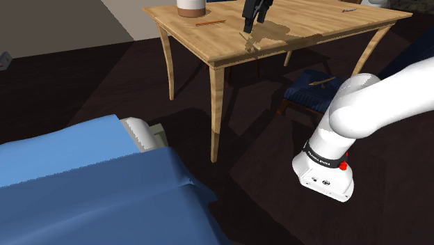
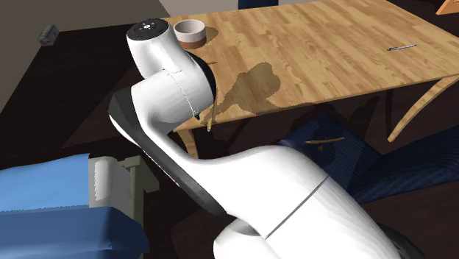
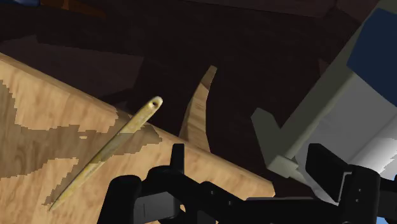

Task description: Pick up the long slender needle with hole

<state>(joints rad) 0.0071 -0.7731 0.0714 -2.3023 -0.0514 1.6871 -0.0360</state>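
The needle (image 3: pixel 108 151) is long, slender and tan, with a hole at its broad end. It lies on the wooden table (image 3: pixel 32 114), and that end reaches past the table's edge. In the shoulder view the needle (image 1: pixel 248 39) rests near the table's front edge, just below my black gripper (image 1: pixel 252 25). My gripper (image 3: pixel 229 194) is open. The needle sits outside one finger (image 3: pixel 122 194), not between the two, and nothing is held. In the second exterior view the needle (image 2: pixel 212 118) shows at the table edge beside my arm, which hides the hand.
A round bowl (image 2: pixel 190 31) and a thin brown stick (image 1: pixel 209 23) lie on the table (image 1: pixel 306 31); a dark pen (image 2: pixel 402 47) lies far off. A blue chair (image 2: pixel 346 154) with a stick on it stands under the table. Blue furniture (image 1: pixel 83 188) sits beside my stand.
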